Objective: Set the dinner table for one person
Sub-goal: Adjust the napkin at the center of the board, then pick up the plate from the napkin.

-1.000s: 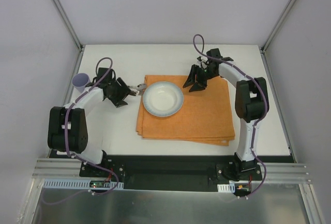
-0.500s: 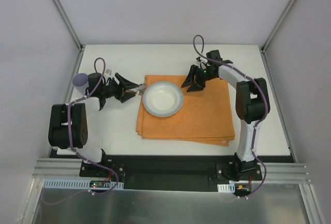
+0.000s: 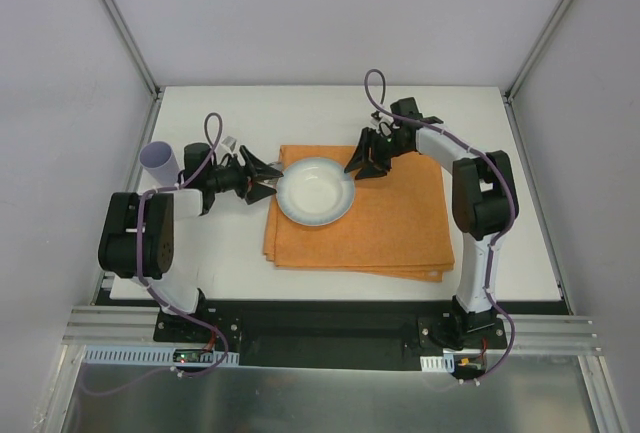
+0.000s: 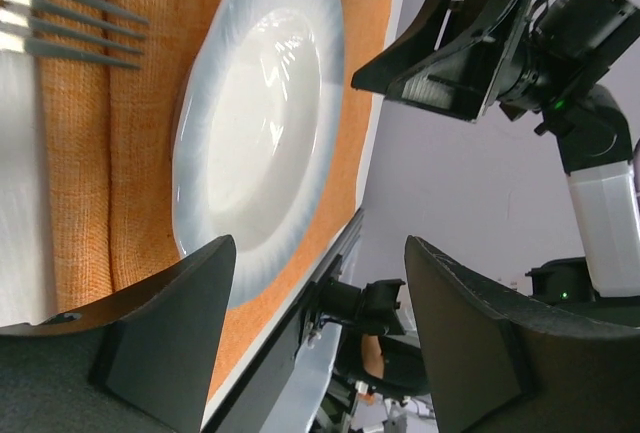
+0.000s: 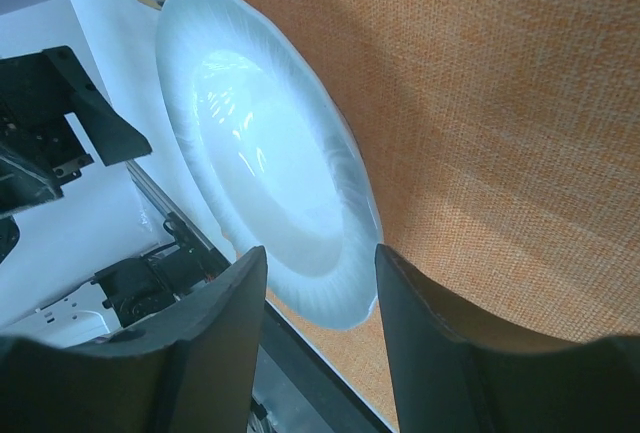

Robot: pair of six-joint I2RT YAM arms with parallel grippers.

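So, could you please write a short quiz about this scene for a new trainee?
1. Multiple choice: what lies directly under the plate? A) the orange placemat B) a metal tray C) a wooden board
2. True or false: the lavender cup stands on the placemat.
3. Short answer: is the left tool or the right tool holding something?
Key: 1. A. 2. False; the cup stands on the dinner table, to the left of the placemat. 3. Neither; both tools are open and empty, one on each side of the plate.
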